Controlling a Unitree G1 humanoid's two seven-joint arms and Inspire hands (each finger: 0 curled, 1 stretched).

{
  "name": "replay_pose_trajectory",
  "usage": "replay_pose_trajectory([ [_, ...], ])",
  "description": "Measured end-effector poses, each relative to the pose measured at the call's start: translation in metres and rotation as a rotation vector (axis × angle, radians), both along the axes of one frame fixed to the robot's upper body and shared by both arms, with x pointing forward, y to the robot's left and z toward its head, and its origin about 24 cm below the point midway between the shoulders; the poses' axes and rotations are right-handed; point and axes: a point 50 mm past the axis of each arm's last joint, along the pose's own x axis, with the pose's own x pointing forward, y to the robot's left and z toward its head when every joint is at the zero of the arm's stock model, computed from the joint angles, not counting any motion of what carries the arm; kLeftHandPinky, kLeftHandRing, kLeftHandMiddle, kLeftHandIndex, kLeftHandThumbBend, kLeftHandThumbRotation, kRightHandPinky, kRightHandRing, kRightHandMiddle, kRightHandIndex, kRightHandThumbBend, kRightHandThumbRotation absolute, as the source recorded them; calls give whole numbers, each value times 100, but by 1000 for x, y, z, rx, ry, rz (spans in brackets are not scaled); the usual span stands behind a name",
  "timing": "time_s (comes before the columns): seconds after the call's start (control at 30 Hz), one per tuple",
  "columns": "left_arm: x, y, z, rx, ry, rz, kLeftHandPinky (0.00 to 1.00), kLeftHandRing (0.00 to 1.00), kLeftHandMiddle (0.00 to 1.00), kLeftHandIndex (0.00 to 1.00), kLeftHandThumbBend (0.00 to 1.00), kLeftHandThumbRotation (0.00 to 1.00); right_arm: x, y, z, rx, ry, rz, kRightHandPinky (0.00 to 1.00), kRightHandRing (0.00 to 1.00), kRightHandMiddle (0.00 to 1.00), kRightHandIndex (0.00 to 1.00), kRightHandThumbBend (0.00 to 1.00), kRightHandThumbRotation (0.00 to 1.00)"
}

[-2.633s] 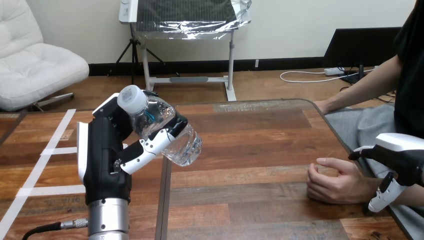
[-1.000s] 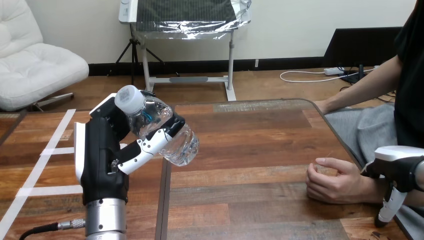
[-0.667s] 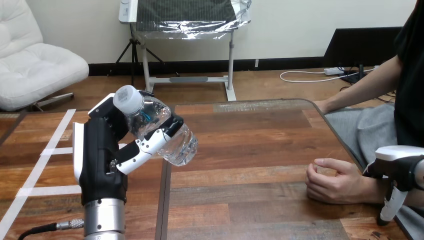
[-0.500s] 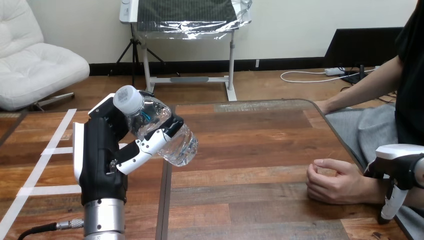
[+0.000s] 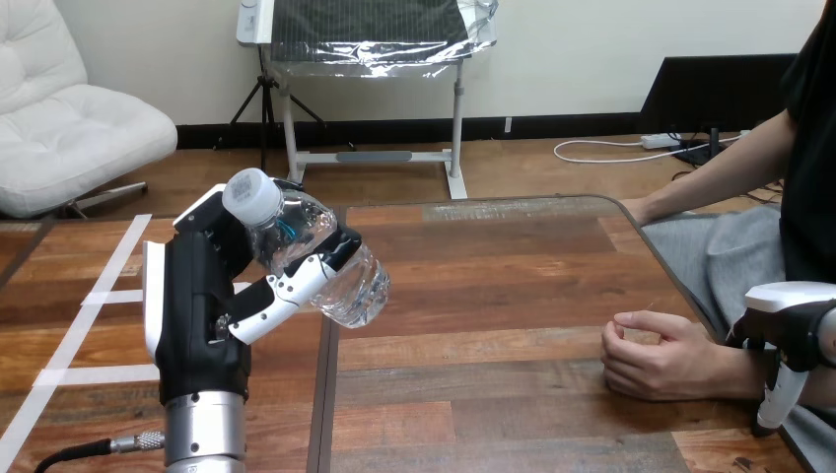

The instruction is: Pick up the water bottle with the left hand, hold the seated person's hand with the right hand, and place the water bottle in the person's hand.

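At the bottom left, nearest to me, my silver left forearm (image 5: pixel 202 441) rises straight up from the lower edge. It ends in the left hand (image 5: pixel 202 305), black with a white shell along its outer side. This hand is closed around the water bottle (image 5: pixel 325 261), with its fingers (image 5: pixel 286 291) wrapped across the clear body. The bottle is lifted clear of the worktop (image 5: pixel 493 281). It is tilted, with its white cap (image 5: pixel 248 193) pointing up and to the left and its base pointing down and to the right.

At the bottom right edge sits my right hand (image 5: pixel 794 317), its white shell on top. It is just beside the person's wrist, close enough that they may be touching. I cannot tell whether it grips the wrist or only rests next to it.

Just left of that hand, the person's hand (image 5: pixel 659 360) lies on the wooden worktop near its right side, loosely curled and holding nothing. It is well apart from the bottle, with bare wood between them.

Strips of white tape (image 5: pixel 74 340) cross the worktop's left part, behind my left hand. Further back, the person's other arm (image 5: pixel 720 182) reaches down to the worktop's far right corner.
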Motion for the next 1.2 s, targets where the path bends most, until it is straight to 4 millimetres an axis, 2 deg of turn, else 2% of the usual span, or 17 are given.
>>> replay_pose_trajectory([
  [0.87,0,0,0,0,0,-1,48,44,46,50,63,0,3,-3,-3,-5,-13,12,62,76,84,81,61,4],
  [1.2,0,0,0,-1,0,-1,49,44,45,50,63,0,6,-3,-3,5,-13,37,58,70,78,78,61,0],
])
